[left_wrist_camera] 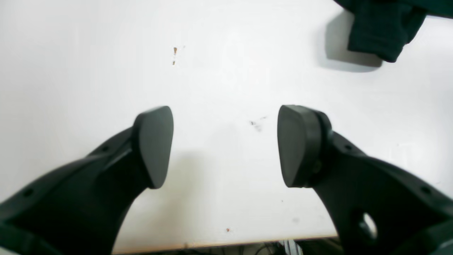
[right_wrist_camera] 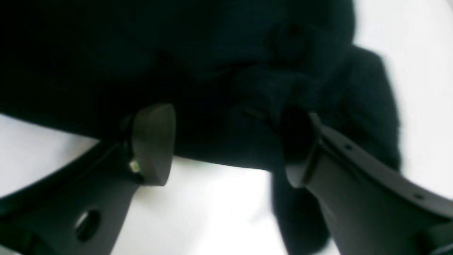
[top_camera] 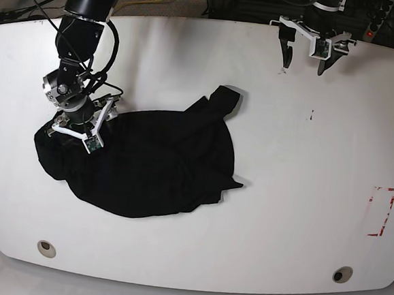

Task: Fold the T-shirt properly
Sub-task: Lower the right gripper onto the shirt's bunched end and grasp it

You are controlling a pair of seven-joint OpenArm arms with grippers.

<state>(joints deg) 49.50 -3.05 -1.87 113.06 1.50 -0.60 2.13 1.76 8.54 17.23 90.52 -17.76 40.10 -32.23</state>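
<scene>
The T-shirt (top_camera: 148, 164) lies in a rumpled black heap on the left half of the white table (top_camera: 302, 197), no tidy fold made yet, I'd say. Over its left edge the right gripper (top_camera: 76, 126) hangs spread, pinching nothing. Far back, the left gripper (top_camera: 307, 50) hovers spread over bare tabletop.

The T-shirt (top_camera: 148, 164) is soft matt black cloth; the desk (top_camera: 302, 197) is smooth white, slightly glossy, with small scuffs.
</scene>
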